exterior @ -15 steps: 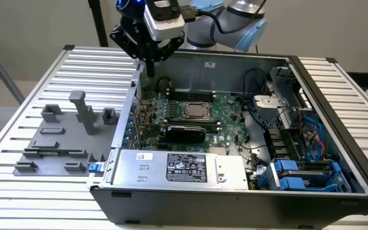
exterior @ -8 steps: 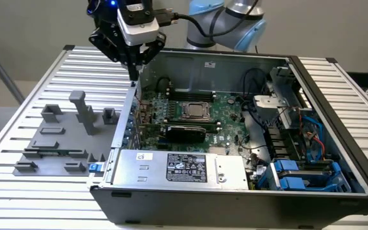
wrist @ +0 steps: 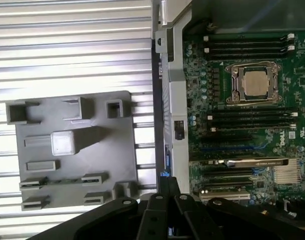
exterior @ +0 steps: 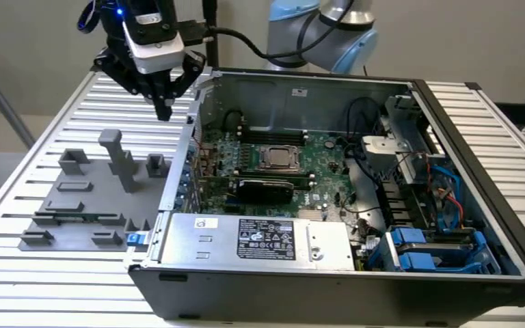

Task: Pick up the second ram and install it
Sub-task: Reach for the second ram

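Note:
My gripper (exterior: pixel 164 113) hangs high over the slatted table, just off the open computer case's (exterior: pixel 272 301) wall on the exterior view's left. Its fingers (wrist: pixel 162 200) come together to a point with nothing between them. Below and to the exterior view's left lies the grey parts fixture (exterior: pixel 80 205) with its posts and slots. The second ram is not to be made out. A thin dark strip (wrist: pixel 57 181) runs between two holders of the fixture, and I cannot tell what it is. Inside the case, the green motherboard (wrist: pixel 202 85) shows black memory slots (wrist: pixel 247 45) beside the processor socket (wrist: pixel 255 82).
The case also holds a silver power supply (exterior: pixel 253 239), blue drive caddies (exterior: pixel 426 253) and loose cables (exterior: pixel 399 184). A black-topped expansion card (exterior: pixel 262 184) stands across the board. The case wall (wrist: pixel 170 90) rises between the fixture and the board. The arm's blue joints (exterior: pixel 335 34) stand behind the case.

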Tool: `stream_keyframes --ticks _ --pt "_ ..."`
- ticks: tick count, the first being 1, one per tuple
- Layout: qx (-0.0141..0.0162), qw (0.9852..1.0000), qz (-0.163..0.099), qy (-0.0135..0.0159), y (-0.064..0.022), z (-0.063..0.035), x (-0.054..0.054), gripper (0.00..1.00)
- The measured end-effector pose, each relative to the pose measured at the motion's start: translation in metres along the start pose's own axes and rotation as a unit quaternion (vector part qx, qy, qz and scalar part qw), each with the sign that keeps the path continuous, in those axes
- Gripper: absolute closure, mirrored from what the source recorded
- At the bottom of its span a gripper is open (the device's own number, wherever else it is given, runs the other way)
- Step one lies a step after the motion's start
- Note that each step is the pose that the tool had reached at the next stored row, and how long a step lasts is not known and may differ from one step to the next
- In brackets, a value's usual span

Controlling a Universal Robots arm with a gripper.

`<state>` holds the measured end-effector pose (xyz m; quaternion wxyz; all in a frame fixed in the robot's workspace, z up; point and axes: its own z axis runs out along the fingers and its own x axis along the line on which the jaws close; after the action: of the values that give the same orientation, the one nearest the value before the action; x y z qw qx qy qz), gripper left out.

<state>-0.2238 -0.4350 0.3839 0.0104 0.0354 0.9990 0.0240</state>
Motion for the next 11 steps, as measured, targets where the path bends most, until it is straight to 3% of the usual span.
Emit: stream_keyframes --ticks 11 --pt "0.0000 1.0000 0.000 0.0000 -0.0070 0.0149 0.050 0.89"
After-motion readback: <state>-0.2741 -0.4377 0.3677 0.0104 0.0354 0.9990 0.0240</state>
